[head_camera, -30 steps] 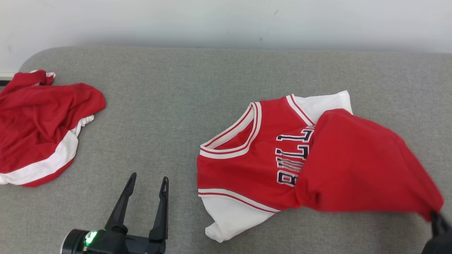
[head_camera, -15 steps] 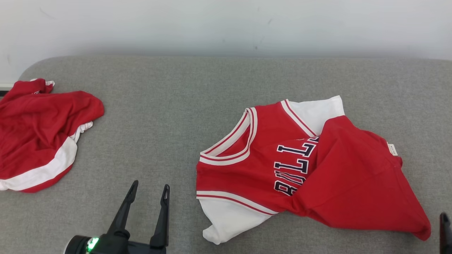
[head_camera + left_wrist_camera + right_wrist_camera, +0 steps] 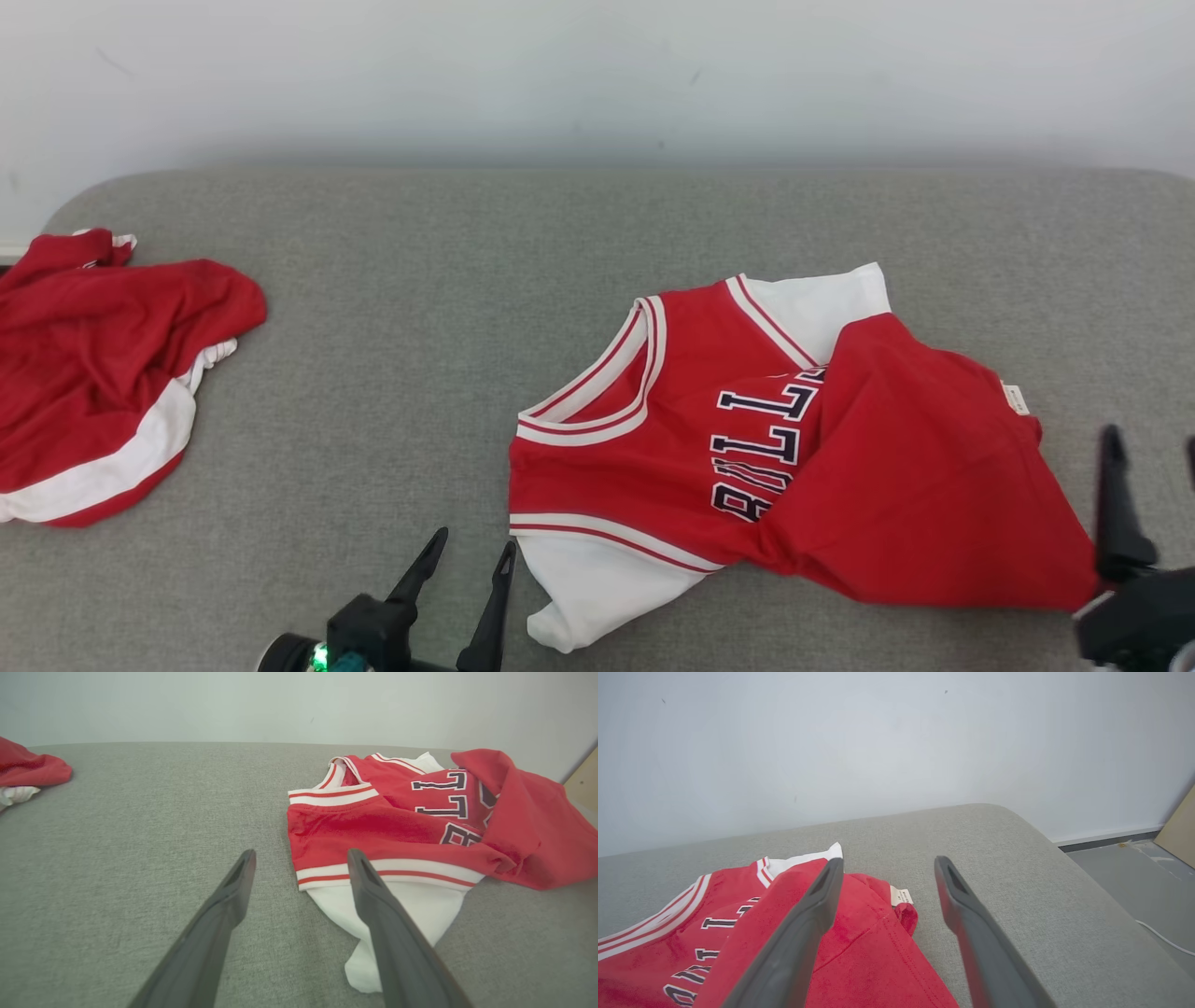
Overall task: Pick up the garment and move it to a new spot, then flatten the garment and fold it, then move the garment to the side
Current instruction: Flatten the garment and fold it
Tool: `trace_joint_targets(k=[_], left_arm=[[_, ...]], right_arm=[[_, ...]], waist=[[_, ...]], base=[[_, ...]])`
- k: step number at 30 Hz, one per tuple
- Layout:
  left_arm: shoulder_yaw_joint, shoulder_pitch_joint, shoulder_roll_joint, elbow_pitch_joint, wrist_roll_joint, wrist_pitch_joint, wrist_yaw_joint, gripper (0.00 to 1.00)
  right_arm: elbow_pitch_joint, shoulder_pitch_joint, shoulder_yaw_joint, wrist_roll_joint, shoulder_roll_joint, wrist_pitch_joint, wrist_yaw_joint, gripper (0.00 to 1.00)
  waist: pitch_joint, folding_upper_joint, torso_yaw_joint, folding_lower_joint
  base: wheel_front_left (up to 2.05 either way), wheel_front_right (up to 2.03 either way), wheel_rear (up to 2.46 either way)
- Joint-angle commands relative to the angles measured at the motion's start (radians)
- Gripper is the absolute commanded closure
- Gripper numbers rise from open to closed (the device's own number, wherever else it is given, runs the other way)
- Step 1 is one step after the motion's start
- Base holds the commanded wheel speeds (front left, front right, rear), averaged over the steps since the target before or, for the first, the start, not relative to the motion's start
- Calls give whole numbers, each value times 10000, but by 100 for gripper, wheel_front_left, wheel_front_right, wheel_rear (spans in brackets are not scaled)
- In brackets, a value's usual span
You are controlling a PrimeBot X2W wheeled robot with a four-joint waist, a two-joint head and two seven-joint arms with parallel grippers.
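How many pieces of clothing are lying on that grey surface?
2. A jersey lies right of centre, partly folded over itself; a crumpled red heap lies at the far left, cut off by the picture's edge, so more may be hidden there.

A bare lab-like room: grey fabric-covered table (image 3: 420, 280) against a plain white wall (image 3: 560, 75).

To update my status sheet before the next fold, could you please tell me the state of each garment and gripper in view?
lettered jersey, lying front up on the grey surface, red lower part folded over its lettering, rumpled, held by nothing.
other red garment, crumpled in a heap at the surface's left end.
left gripper, open, empty, close to the jersey.
right gripper, open, empty, just off the jersey's folded corner.
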Motion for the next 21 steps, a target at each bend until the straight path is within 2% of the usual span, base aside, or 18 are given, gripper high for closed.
trace_joint_targets(k=[1,6,11,17,21], left_arm=[[-98,-261,101,211,-202,161,-4,0],[-340,-955,245,1043,-639,652,-6,0],[-422,-1611,305,1822,-818,1014,-7,0],[-355,-2124,287,2628,-941,1412,158,0],[-284,-2341,238,2997,-1096,1735,278,0]], right_arm=[[-90,34,452,-145,30,-295,8,0],[-230,191,1889,-482,28,-1269,8,0],[119,240,2915,-804,25,-1955,8,0],[725,362,3670,-837,-31,-2392,8,0],[1041,276,3798,-685,-30,-2521,8,0]], waist=[[-64,0,-121,0],[-144,0,-489,0],[-145,0,-901,0],[-36,0,-1308,0],[30,0,-1428,0]], base=[[0,0,0],[0,0,0],[0,0,0],[0,0,0],[0,0,0]])
